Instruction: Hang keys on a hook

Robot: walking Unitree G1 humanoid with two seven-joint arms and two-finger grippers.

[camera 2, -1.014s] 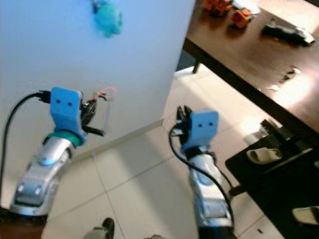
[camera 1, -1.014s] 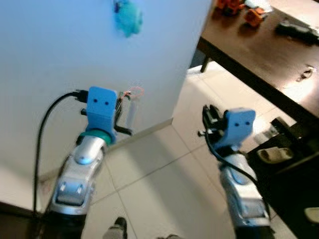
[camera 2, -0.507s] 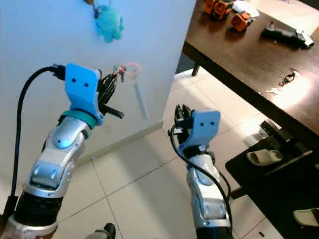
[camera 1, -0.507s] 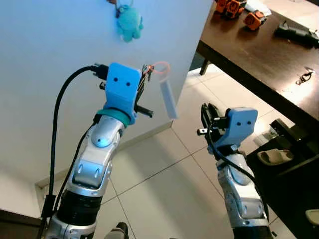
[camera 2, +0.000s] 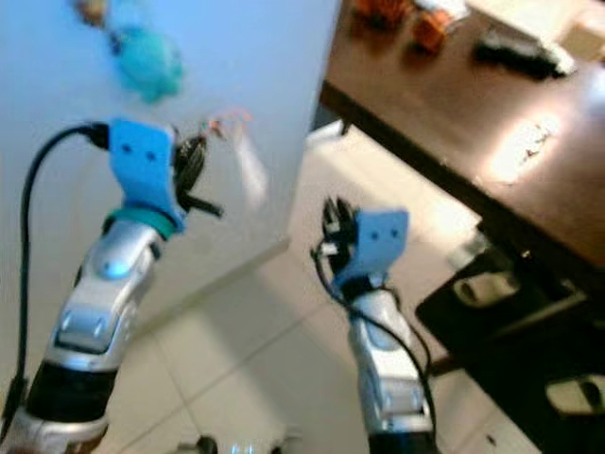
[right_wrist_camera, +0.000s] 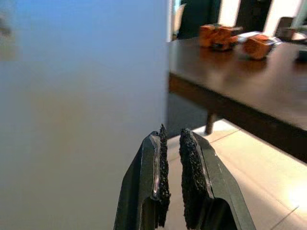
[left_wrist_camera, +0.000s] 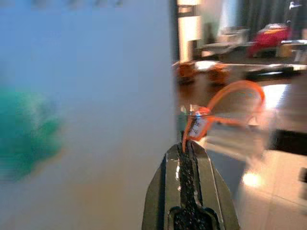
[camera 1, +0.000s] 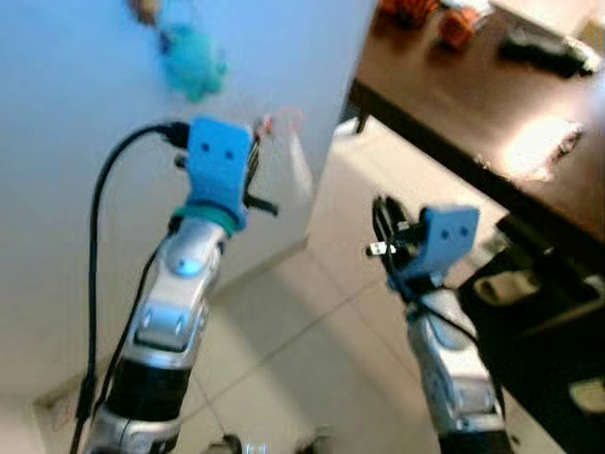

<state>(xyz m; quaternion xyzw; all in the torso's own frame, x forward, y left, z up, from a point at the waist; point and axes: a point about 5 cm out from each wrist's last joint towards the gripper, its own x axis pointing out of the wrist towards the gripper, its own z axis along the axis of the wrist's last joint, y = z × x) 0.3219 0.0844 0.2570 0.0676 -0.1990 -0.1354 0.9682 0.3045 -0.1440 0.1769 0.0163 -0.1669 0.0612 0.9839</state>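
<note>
Up against a pale blue wall, the left end effector is clamped on the orange loop of the keys, its fingers pressed together with the cord pinched at their tips and a pale tag dangling just beyond, blurred. Higher on the same wall hangs a teal plush keyring, above and to the left of the raised left arm; what it hangs from is too blurred to make out. The right end effector hovers lower, over the tiled floor, holding nothing, its fingers nearly together with a thin gap between the pads. To the right, past the wall's corner, a dark wooden worktop carries orange toys and a dark object near its far edge. Below the worktop, slippers lie on a dark mat.
</note>
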